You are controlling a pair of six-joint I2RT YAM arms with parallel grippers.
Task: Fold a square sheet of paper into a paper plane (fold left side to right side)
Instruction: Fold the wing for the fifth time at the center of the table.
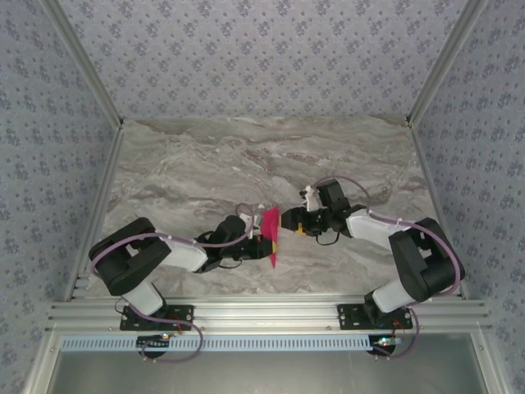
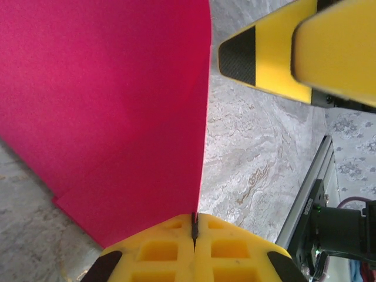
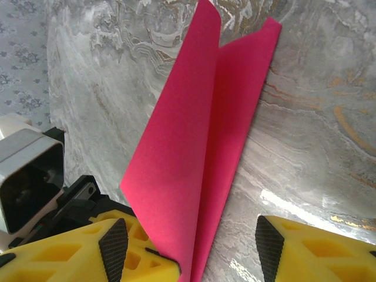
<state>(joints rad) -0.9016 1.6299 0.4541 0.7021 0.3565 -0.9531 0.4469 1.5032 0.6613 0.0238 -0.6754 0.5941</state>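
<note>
The pink paper plane (image 1: 271, 236) stood up off the desk (image 1: 205, 164), near the middle and a bit toward the front. It was folded in two, with both flaps open a little like a book. From above, its long side ran from 12 o'clock down to 6 o'clock.

The left gripper (image 1: 261, 245) was at the plane's 9 o'clock side. Its jaws were pressed together on the bottom edge of the paper, so it held the plane up.

The right gripper (image 1: 289, 220) was at the plane's 3 o'clock side. It was very close but did not seem to touch. Its jaws were apart and held nothing, and the gap faced the paper.

So the left arm had the plane, and the right arm was the free one. I think the right gripper needed to slide toward 9 o'clock to reach a flap. It would need to go gently, because the thin paper could bend or slip.
</note>
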